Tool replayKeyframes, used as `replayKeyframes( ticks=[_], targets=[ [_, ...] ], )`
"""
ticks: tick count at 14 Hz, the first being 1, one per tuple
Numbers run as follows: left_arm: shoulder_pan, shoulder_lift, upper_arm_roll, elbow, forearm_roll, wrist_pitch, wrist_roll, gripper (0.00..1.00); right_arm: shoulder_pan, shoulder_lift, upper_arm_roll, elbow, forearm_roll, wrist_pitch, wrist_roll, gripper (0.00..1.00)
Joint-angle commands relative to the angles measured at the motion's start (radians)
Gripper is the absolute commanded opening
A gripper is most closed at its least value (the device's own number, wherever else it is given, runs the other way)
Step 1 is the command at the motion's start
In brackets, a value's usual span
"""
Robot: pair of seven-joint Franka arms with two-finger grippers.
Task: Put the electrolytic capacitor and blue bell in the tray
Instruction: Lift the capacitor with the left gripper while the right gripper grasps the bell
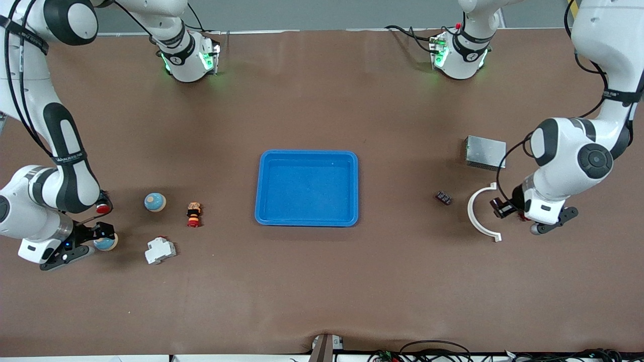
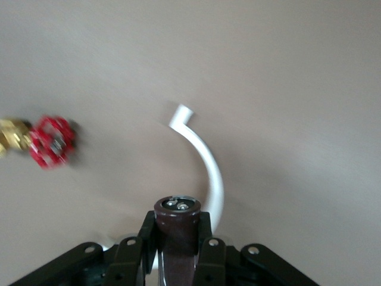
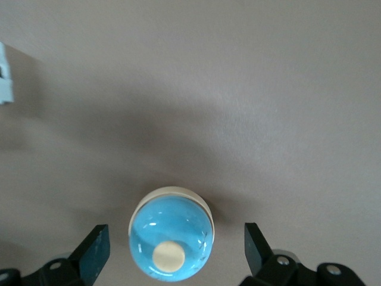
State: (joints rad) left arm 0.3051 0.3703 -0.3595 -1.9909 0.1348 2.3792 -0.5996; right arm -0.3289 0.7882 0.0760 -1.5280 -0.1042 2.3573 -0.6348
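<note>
Tray on brown table

Note the finishes, operator: tray is smooth glossy blue plastic; table has a matt brown covering w/ faint creases. Blue bell looks glazed, very shiny. Capacitor: dark brown glossy sleeve, bright metal terminals. Grey box is dull brushed metal.

Dark brown capacitor clamped upright in left gripper; blue bell on table; empty blue tray mid-table
</note>
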Motion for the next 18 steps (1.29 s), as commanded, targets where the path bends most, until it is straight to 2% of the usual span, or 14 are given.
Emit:
replayKeyframes(
  ticks=[1, 2, 6, 7, 9, 10, 11, 13, 15, 16, 18],
  targets=[
    [-0.010, -0.005, -0.125, 0.038, 0.023, -0.069, -0.249, 0.00, -0.019, 0.032, 0.014, 0.022, -0.005, 0.007, -0.006, 1.00],
    [-0.044, 0.001, -0.154, 0.062, 0.023, -0.075, -0.367, 0.00, -0.021, 0.036, 0.014, 0.022, -0.005, 0.008, -0.006, 1.00],
    [-0.263, 0.100, -0.154, 0.197, 0.023, -0.080, -0.710, 0.00, -0.022, 0.046, 0.014, 0.022, -0.005, 0.017, -0.002, 1.00],
    [-0.308, 0.129, -0.154, 0.234, 0.023, -0.080, -0.773, 0.00, -0.022, 0.046, 0.014, 0.022, -0.005, 0.016, -0.005, 0.92],
    [-0.400, 0.194, -0.151, 0.303, 0.025, -0.080, -0.874, 0.00, -0.021, 0.045, 0.014, 0.025, -0.011, 0.013, -0.003, 0.54],
    [-0.449, 0.223, -0.145, 0.328, 0.025, -0.080, -0.917, 0.00, -0.019, 0.043, 0.014, 0.026, -0.008, 0.004, 0.000, 0.31],
    [-0.492, 0.251, -0.133, 0.355, 0.034, -0.080, -0.954, 0.00, -0.015, 0.040, 0.014, 0.035, -0.005, -0.003, 0.003, 0.02],
    [-0.590, 0.307, -0.101, 0.395, 0.054, -0.080, -1.031, 0.00, -0.009, 0.034, 0.018, 0.071, -0.002, -0.082, 0.007, 0.00],
    [-0.700, 0.347, -0.040, 0.422, 0.078, -0.080, -1.104, 0.00, 0.001, 0.023, 0.027, 0.142, -0.002, -0.215, 0.027, 0.00],
    [-0.733, 0.354, -0.011, 0.420, 0.080, -0.080, -1.102, 0.00, 0.016, 0.002, 0.027, 0.169, -0.002, -0.290, 0.079, 0.00],
    [-0.774, 0.380, -0.004, 0.402, 0.080, -0.081, -1.111, 0.00, 0.054, -0.074, 0.028, 0.187, 0.000, -0.427, 0.191, 0.00]
  ],
)
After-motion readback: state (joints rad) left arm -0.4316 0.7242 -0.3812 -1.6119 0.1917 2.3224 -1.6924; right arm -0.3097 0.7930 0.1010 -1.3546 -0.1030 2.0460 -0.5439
